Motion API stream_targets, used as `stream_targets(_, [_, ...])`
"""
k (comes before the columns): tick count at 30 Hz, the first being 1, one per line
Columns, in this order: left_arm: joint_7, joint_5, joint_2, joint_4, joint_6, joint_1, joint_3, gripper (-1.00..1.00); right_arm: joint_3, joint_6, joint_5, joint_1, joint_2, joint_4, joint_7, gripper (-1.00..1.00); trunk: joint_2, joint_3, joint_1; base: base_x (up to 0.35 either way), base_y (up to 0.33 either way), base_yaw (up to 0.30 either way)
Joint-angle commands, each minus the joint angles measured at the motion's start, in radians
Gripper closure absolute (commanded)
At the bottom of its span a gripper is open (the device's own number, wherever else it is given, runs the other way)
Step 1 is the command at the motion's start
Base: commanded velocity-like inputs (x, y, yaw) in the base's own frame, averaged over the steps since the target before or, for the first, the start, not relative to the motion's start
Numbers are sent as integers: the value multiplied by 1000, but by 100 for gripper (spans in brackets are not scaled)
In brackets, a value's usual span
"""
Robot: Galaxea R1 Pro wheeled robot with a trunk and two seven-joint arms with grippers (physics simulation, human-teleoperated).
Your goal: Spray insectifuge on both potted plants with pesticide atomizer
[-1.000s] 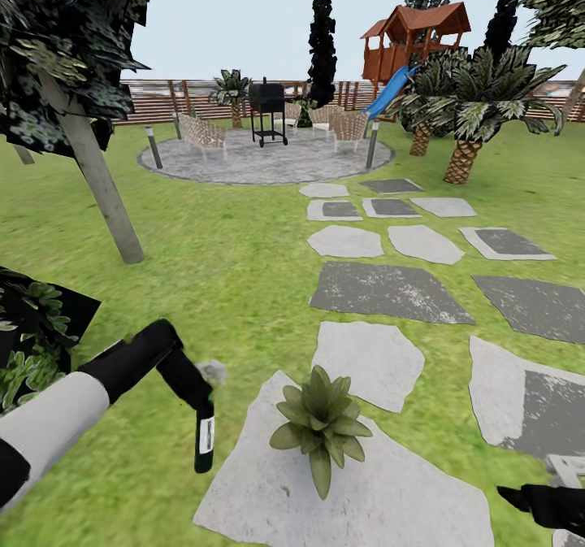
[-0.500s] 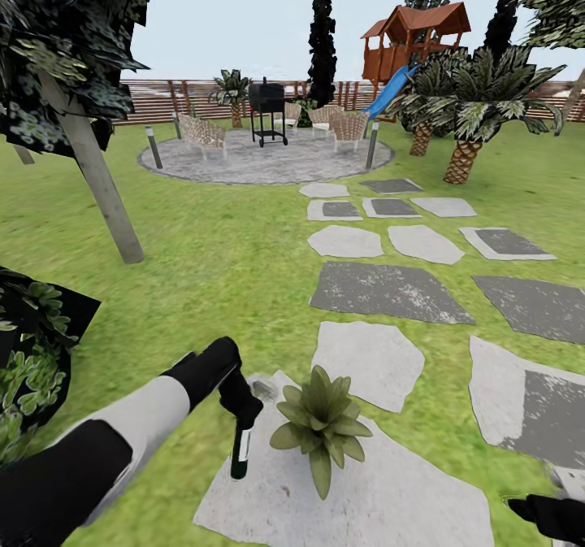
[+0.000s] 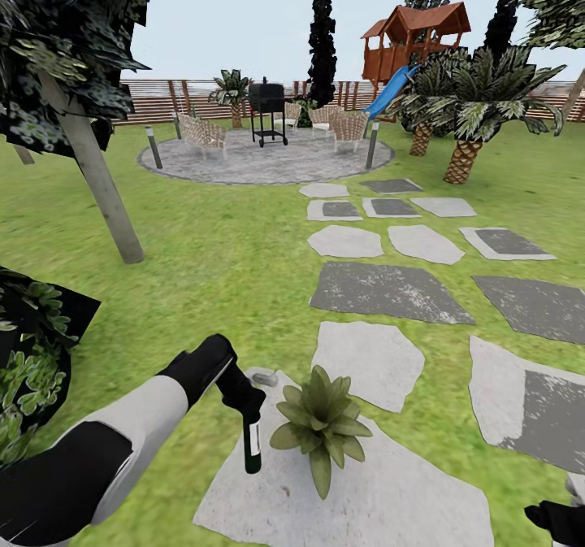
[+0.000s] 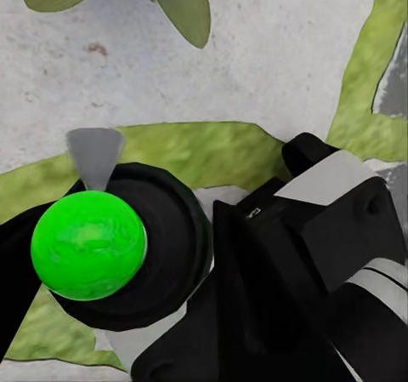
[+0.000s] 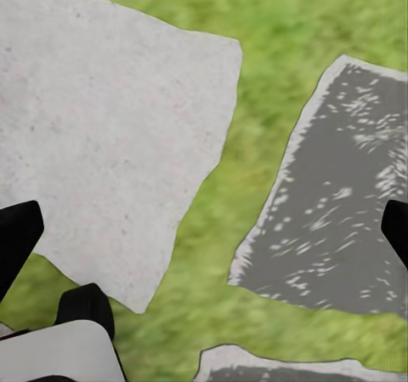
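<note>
Now the pesticide atomizer, clamped in the left gripper, has been brought just beside the potted plant on the stepping stone; spraying likely next; right gripper spread open.

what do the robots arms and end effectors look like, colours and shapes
The left arm is a rounded tube in alternating white and glossy black sections, tapering to a black wrist and slim black left end effector. The right end effector is also black, its fingers plain black. No cables are visible.

Green-bottomed atomizer held over pale stone, olive leaves beyond
</note>
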Motion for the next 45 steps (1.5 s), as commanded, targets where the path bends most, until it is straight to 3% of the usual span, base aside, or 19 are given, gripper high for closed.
stream_targets(1, [-10,-10,0,3,2,0,-1,100,-2,2,9,-1,0,-1,10,-100,0,-1,0,0,0,0])
stream_targets(10, [-10,-8,5,74,1,1,-2,100,-4,10,10,-1,-1,4,10,-100,0,-1,0,0,0,0])
stream_targets(17, [-10,-9,3,76,1,4,-3,100,4,198,11,-1,-1,75,10,-100,0,-1,0,0,0,0])
stream_targets(28, [-10,-13,0,108,1,-3,-10,100,0,198,8,-1,-2,77,10,-100,0,-1,0,48,0,0])
stream_targets(31, [-10,-16,1,199,1,-58,-14,100,0,198,8,-1,-2,76,10,-100,0,-1,0,273,0,0])
stream_targets(32, [-10,-17,1,250,1,-104,-15,100,0,198,8,-1,-1,76,11,-100,0,-1,0,318,0,0])
stream_targets(36, [-11,-19,2,287,2,-168,-32,100,0,198,8,-1,0,76,10,-100,0,-1,0,330,0,0])
stream_targets(40, [-10,-17,0,291,2,-180,-75,100,1,198,9,-1,0,76,10,-100,0,-1,0,300,0,-1])
stream_targets(45, [-10,-13,-1,291,0,-167,-79,100,0,198,9,-1,0,76,10,-100,0,2,0,74,0,-98])
